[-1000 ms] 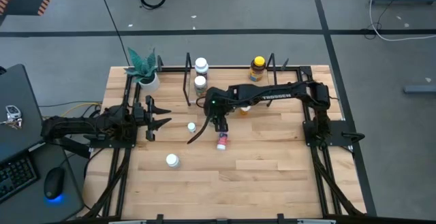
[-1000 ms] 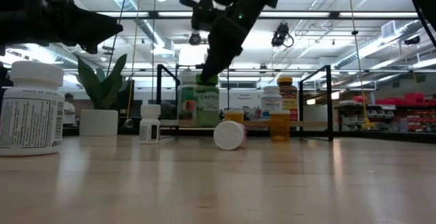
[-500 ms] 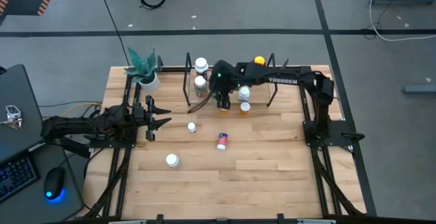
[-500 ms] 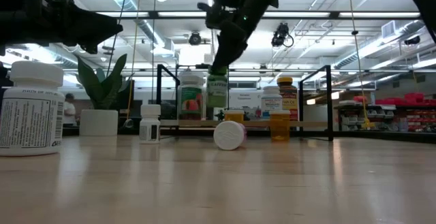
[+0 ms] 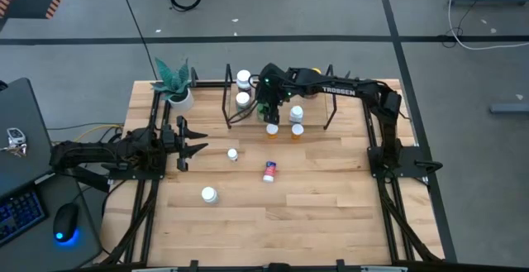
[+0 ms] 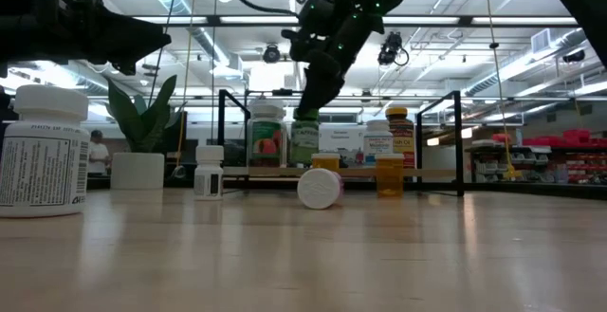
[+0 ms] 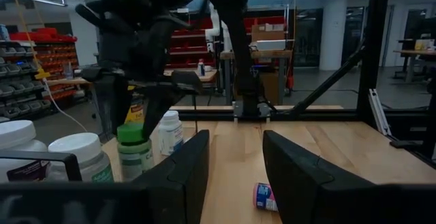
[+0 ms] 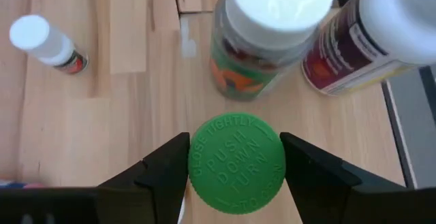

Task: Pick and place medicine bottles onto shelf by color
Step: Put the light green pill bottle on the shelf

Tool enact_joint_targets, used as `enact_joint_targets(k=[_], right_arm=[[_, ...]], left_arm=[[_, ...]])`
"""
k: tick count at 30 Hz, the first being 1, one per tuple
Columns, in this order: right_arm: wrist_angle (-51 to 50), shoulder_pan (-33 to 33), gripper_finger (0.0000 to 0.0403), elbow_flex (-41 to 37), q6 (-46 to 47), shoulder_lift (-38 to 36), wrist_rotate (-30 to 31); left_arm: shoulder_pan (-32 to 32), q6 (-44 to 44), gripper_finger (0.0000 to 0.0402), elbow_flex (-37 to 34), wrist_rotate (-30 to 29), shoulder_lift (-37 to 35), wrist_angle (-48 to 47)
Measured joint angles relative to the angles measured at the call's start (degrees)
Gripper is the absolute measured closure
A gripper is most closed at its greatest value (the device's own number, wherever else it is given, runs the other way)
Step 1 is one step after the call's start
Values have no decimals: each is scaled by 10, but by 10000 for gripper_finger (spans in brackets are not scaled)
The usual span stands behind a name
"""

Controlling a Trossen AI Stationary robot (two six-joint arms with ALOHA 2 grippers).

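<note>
The right gripper (image 8: 235,166) hangs over the shelf (image 5: 227,107) at the far side of the table (image 5: 331,198), its jaws closed on the green bottle (image 8: 236,163) by the cap, one dark finger on each side. In the low view the green bottle (image 6: 304,141) stands upright at shelf level, just beside a white-capped bottle (image 6: 266,139) with a green and orange label. From the right wrist, that white-capped bottle (image 8: 269,37) sits just beyond the green cap, a second white-capped bottle with a dark red label (image 8: 371,37) stands next to it, and a small white vial (image 8: 48,43) stands apart on the table.

The left gripper (image 5: 192,140) waits at the table's left edge, well apart from the shelf. Its jaws hold nothing and stand partly open, with a gap still showing between the fingers (image 7: 187,176) in the left wrist view.

On or by the shelf are two white-capped bottles (image 5: 243,80) at its left end, two amber ones (image 5: 297,130) just in front and a further white one (image 5: 296,114). Loose on the table are a small vial (image 5: 232,154), a red-and-blue bottle (image 5: 269,171) lying on its side, and a larger white bottle (image 5: 208,194) nearer the front. A potted plant (image 5: 175,86) stands at the far left corner
</note>
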Motion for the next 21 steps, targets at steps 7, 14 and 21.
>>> enact_joint_targets(k=[7, 14, 21], right_arm=[[-1, -1, 176, 0, -3, 2, 10], [-3, -1, 176, 0, -3, 2, 13], [1, -1, 176, 0, -3, 2, 16]], left_arm=[[0, 0, 249, 0, 0, 0, 0], [0, 0, 255, 0, 0, 0, 0], [0, 0, 252, 0, 0, 0, 0]])
